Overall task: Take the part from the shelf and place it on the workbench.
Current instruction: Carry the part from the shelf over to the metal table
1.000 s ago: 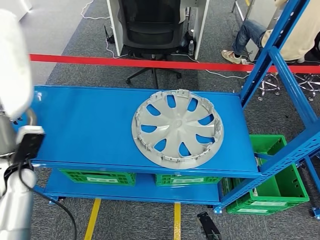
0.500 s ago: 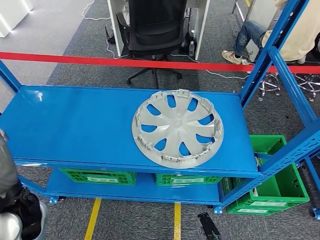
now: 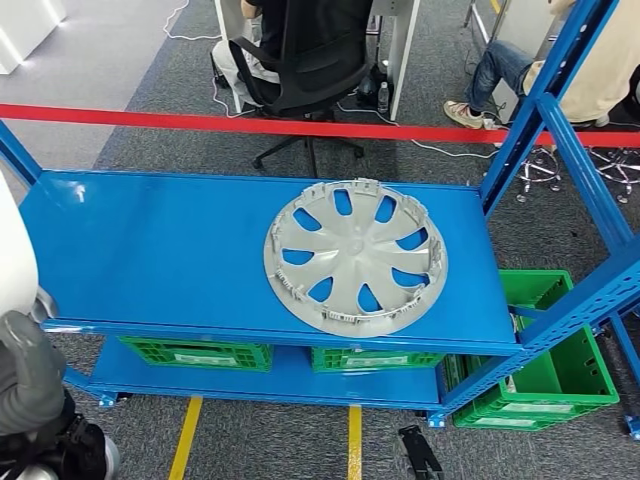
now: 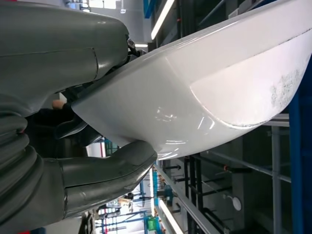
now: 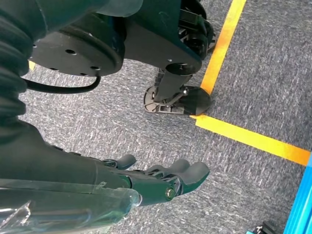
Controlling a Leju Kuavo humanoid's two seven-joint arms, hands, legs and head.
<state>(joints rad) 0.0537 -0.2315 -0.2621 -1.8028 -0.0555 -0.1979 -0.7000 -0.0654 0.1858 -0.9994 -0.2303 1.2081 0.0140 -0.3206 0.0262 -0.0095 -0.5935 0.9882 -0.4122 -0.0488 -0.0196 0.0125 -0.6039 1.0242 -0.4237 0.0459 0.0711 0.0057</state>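
While white shell blocks shelf, hubcap unobstructed

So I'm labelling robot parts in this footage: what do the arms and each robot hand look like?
The left robot hand has a ribbed grey cover and a thick grey thumb. The right robot hand has dark, glossy fingers with a small brass-coloured screw. In the head view, the left arm is grey.

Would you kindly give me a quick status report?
Left hand grips a white curved part. Right hand open, above carpet. Round grey plastic wheel cover flat on blue shelf, untouched.
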